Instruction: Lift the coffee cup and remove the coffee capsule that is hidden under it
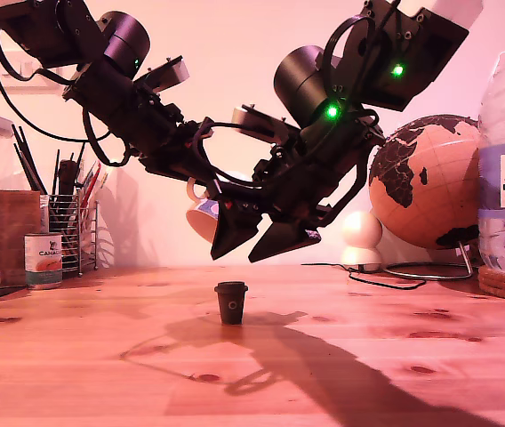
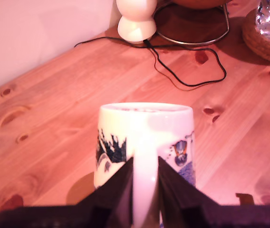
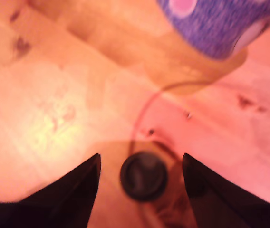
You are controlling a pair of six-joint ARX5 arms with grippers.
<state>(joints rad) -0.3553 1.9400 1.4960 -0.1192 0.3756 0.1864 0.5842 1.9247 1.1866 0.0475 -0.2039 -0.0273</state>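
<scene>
Behind coffee capsule [image 1: 231, 302], globe [image 1: 423, 182], tin [image 1: 43, 260]

Two black arms [image 1: 137, 107] were seen, looped with black cables; green lights glowed, and black wedge-shaped fingers [image 1: 284, 242] were fitted.

You see a glossy ceramic coffee cup [image 2: 145, 137], a matt dark coffee capsule [image 1: 231, 302] (plastic, by its look), and a smooth, knotty wooden table [image 1: 395, 356] with a soft sheen.
</scene>
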